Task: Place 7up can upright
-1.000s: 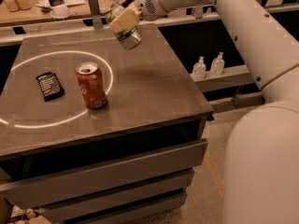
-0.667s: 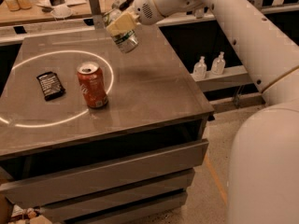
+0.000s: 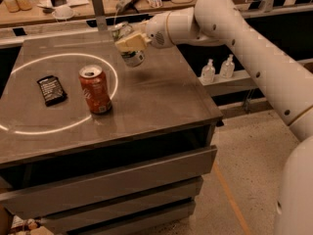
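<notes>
Am holding gripper (image 3: 128, 43) above rear of bench (image 3: 166, 99). Fingers (image 3: 133, 41) clamping 7up can (image 3: 133, 58); can sitting between them, tilted, off surface, behind red-orange can (image 3: 96, 90).

The claw (image 3: 129, 43) above the table (image 3: 166, 99) hides much of the 7up can (image 3: 133, 59).

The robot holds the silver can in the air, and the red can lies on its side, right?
No: the camera view shows the red can standing upright on the table. The gripper, jaws shut on the 7up can, does hold it in the air over the table's far part.
</notes>
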`<state>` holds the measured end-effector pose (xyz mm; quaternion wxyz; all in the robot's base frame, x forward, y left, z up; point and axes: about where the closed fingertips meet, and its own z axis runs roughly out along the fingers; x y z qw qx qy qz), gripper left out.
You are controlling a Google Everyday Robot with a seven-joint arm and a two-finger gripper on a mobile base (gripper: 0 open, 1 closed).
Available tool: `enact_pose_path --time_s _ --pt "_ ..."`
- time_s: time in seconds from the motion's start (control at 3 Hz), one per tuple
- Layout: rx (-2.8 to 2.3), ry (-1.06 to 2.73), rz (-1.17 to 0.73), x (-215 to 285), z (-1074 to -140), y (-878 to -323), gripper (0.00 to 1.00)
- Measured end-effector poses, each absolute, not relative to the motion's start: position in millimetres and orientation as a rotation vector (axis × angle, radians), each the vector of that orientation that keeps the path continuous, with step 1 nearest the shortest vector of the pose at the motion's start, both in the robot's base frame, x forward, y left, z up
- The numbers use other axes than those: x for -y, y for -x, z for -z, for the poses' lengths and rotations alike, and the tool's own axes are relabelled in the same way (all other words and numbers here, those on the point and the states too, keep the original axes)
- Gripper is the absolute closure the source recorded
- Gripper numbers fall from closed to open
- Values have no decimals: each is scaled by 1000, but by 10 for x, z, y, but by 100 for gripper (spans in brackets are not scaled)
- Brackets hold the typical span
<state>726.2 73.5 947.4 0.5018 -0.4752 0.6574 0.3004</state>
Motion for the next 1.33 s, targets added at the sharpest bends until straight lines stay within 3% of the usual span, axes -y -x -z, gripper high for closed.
enact_pose_path --time_s 0.33,0.67,1.0,1.33 --pt "-1495 1119 -768 -717 -9329 -7240 100" --pt "-1429 1089 -796 -683 -9211 -7209 85" --pt "-1400 1059 -803 -628 -9080 -7158 54" --pt "-1392 1046 -809 -619 -9021 -7125 30"
